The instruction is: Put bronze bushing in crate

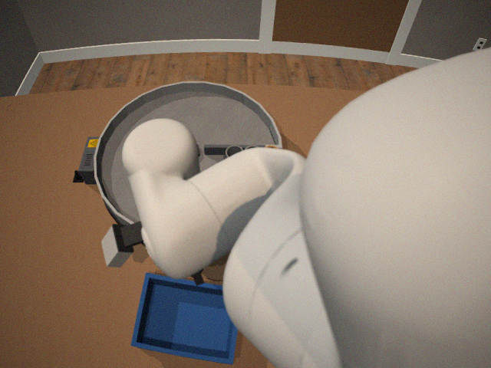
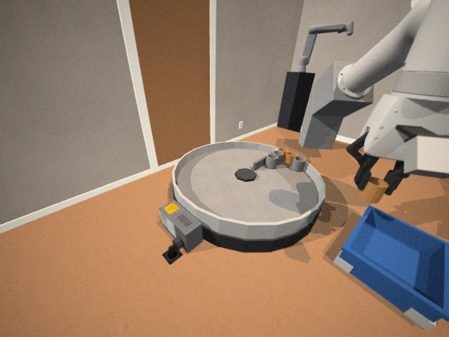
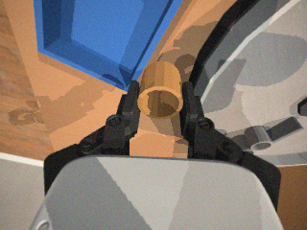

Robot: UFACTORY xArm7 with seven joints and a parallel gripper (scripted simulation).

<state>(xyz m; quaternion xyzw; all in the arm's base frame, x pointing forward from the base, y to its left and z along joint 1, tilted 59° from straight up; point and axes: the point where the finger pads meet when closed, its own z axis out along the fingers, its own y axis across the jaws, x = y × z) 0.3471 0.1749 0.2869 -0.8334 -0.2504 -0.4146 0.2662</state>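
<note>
My gripper [image 2: 377, 180] [image 3: 160, 93] is shut on a bronze bushing [image 2: 372, 190] [image 3: 161, 89], a short orange tube. It hangs in the air between the turning table [image 2: 231, 216] [image 1: 186, 87] [image 3: 283, 29] and the blue crate [image 2: 393, 253] [image 1: 186, 317] [image 3: 103, 29], just off the crate's near corner. On the turning table, grey bushings [image 2: 271, 160] [image 2: 299, 163] and two more bronze bushings [image 2: 290, 156] stand by a dark guide bar near the far rim. In the top view the arm hides my gripper and most of these bushings.
A grey control box [image 2: 179, 222] [image 1: 87, 161] with a yellow label sits against the table's base. A grey chute [image 2: 326, 109] and a dark cabinet [image 2: 295, 100] stand behind the table. A dark hub [image 2: 245, 174] marks the table's centre.
</note>
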